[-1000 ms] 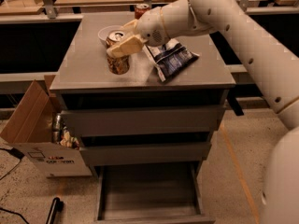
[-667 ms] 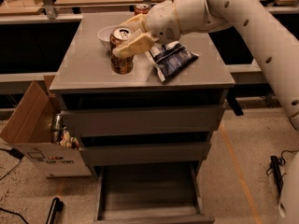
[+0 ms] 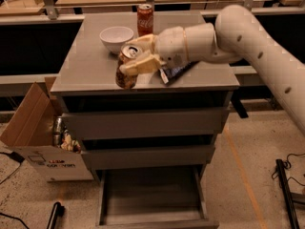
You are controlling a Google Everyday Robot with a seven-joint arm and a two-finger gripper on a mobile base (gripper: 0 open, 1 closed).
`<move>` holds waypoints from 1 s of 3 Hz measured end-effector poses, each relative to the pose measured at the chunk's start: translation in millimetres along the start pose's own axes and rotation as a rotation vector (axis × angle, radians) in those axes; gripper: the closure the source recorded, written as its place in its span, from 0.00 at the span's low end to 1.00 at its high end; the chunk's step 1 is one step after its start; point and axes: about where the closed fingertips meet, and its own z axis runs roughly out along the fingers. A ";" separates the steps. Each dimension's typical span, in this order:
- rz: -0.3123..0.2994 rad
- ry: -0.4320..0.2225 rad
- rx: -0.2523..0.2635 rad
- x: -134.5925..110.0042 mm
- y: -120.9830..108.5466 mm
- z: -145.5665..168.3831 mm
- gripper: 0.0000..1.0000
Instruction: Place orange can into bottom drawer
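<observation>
Gripper: the gripper (image 3: 129,59) is seen over the front-left part of the cabinet top (image 3: 86,66), clamped on the orange can (image 3: 126,76); one cream finger (image 3: 139,66) is laid across the can's front, the other is seen behind its rim.
Orange can: it is held tilted, silver top and pull tab turned up and toward the back, base near the front edge of the top; whether the base touches the surface cannot be told. No writing can be read on its mottled print.
Bottom drawer: the drawer (image 3: 152,197) is pulled out at the foot of the cabinet, well below the can; only its bare grey floor is seen.
Upper drawers: the two drawers above (image 3: 145,123) are shut.
Bowl: a white bowl (image 3: 116,38) is set near the back edge, left of centre, just behind the held can.
Red can: a red can (image 3: 145,19) is stood upright at the back edge, just right of the bowl; white script is seen on it but cannot be read.
Bag: a dark bag (image 3: 172,73) is laid flat near the front edge, right of the orange can, partly covered by the arm (image 3: 248,37).
Box: an open cardboard box (image 3: 33,128) is placed on the floor against the cabinet's left side; a dark printed word is seen low on its front, too unclear to be read.
</observation>
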 end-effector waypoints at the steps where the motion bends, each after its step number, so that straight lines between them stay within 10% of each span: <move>1: 0.049 -0.042 0.000 49.2 38.6 -2.5 1.00; 3: 0.130 0.054 -0.084 115.8 89.5 4.5 1.00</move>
